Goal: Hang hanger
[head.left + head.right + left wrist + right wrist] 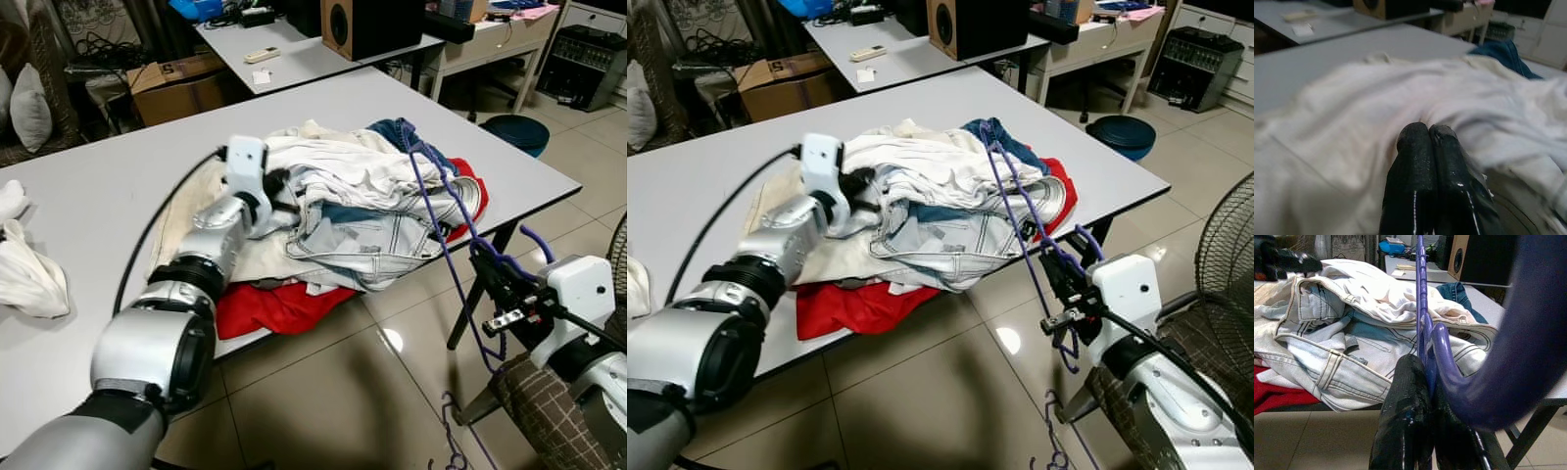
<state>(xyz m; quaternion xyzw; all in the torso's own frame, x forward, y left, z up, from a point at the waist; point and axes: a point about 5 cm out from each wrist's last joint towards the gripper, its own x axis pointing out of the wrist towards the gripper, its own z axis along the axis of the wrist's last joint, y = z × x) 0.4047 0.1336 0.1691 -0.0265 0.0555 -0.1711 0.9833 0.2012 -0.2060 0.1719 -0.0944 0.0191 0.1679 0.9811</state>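
A purple hanger [446,211] slants from the top of the clothes pile down past the table's front edge. My right gripper [487,262] is shut on its thin wire by the hook [1449,377], off the table's near right side. The pile holds a white garment [343,166], light denim jeans [372,240], a red cloth [274,304] and dark blue denim [397,132]. My left gripper [284,181] lies on the pile's left side. Its fingers [1413,147] are pressed together with their tips against the white garment, and nothing shows between them.
The grey table [98,196] carries a crumpled white cloth [29,269] at its left end. Behind it stand a cardboard box [176,83], a second table with a speaker [367,24] and a blue stool [514,132]. A fan [1215,264] stands at my right, over tiled floor.
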